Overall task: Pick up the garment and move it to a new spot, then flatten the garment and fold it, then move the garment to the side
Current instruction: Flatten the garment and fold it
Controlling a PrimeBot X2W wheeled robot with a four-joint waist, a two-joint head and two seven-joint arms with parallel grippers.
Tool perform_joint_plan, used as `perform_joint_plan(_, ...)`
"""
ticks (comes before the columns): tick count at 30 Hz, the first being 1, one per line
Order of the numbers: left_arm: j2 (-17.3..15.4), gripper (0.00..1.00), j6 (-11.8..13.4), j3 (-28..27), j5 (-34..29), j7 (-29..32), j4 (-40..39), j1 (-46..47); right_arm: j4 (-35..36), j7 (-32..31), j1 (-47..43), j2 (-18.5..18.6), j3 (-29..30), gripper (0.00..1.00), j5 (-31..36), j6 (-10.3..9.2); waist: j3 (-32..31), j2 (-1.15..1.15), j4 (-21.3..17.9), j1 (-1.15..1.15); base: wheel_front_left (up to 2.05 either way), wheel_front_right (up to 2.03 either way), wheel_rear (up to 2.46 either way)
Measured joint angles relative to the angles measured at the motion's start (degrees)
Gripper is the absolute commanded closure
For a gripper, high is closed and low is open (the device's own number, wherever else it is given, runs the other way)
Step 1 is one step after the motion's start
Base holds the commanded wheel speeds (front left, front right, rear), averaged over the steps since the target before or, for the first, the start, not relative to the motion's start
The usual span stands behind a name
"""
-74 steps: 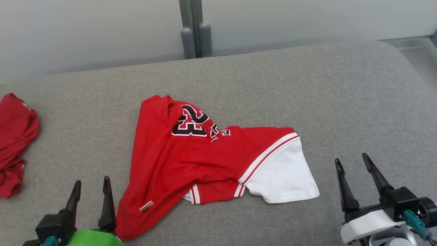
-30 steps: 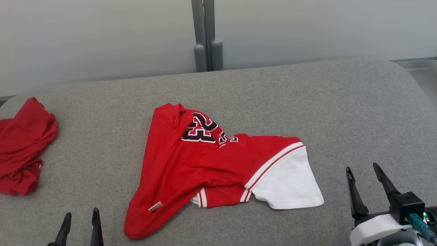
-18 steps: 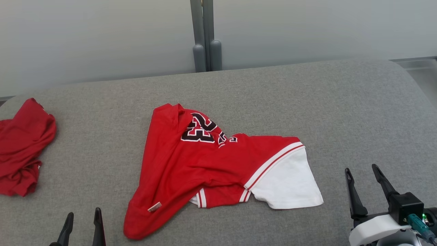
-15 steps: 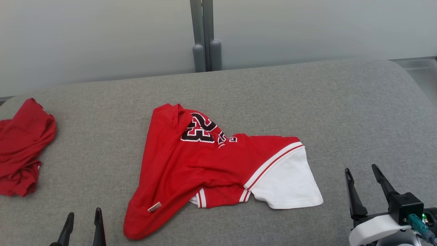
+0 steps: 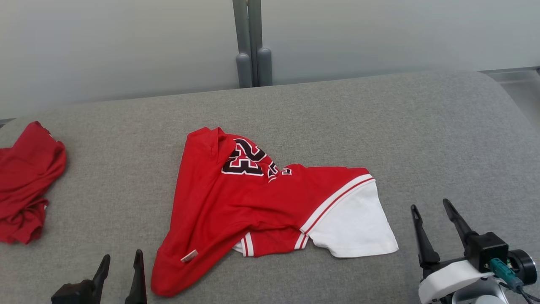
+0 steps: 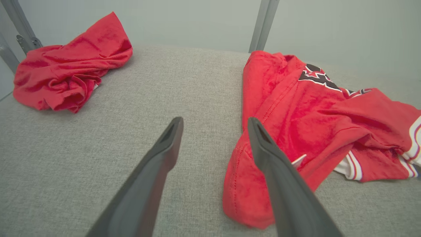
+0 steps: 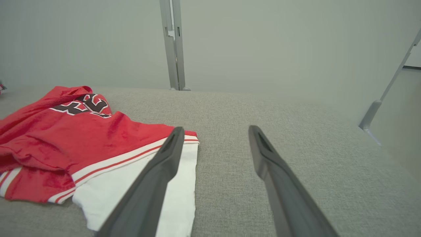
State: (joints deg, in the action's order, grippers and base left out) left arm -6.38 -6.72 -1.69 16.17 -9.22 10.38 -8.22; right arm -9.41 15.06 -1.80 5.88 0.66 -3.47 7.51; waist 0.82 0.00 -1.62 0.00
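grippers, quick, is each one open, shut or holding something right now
Left gripper: jaws open, holding nothing.
Right gripper: jaws open, holding nothing.

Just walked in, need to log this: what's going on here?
A two-armed robot faces a crumpled red-and-white jersey on the grey padded surface. Its left end effector and right end effector stand open and empty, one either side of it. Another red garment lies bunched at the far left.

Bare cushion (image 5: 443, 139) right of jersey (image 5: 236, 198); red heap (image 5: 25, 181) left
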Motion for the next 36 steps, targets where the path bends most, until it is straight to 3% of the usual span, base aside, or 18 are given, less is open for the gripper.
perform_joint_plan(4,0.3,0.00,0.9,0.5,2.0,7.6,-1.4,1.0,-3.9,-2.4,1.8,1.3,-3.1,0.00,-0.4,0.00,0.0,0.00,-0.3,0.00,0.00,0.00,0.00)
perform_joint_plan(15,0.5,0.00,2.7,3.0,6.5,26.5,-5.4,2.5,-7.3,-22.5,8.9,3.7,-10.8,0.00,-7.0,0.01,3.1,0.00,-0.9,0.00,0.00,0.00,0.00)
perform_joint_plan(23,0.6,0.00,3.3,3.8,8.1,30.6,-5.1,2.9,-11.4,-27.1,9.4,3.9,-11.4,0.00,-7.9,0.01,5.1,0.00,-0.8,0.00,0.00,0.00,0.00)
perform_joint_plan(36,-0.3,0.00,4.8,3.3,8.9,32.4,-2.8,2.7,-18.0,-25.0,11.8,2.6,-11.9,0.00,-8.4,0.03,6.6,0.00,-0.8,0.00,0.00,0.00,0.00)
